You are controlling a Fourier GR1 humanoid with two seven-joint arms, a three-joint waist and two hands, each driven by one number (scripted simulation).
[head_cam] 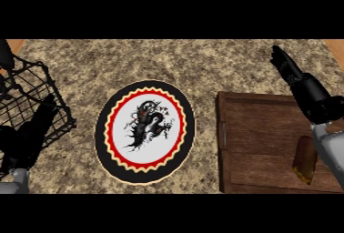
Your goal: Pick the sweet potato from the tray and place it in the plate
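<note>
Head view: sweet potato (306, 159) lies at the tray's (259, 136) near-right edge; right hand (302, 86) above, fingers straight; plate (145, 131) left.

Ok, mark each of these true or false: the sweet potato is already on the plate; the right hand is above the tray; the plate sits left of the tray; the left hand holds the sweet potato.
1. The sweet potato is on the plate. False: it lies on the tray.
2. The right hand is above the tray. True.
3. The plate sits left of the tray. True.
4. The left hand holds the sweet potato. False: it is by the wire basket.
</note>
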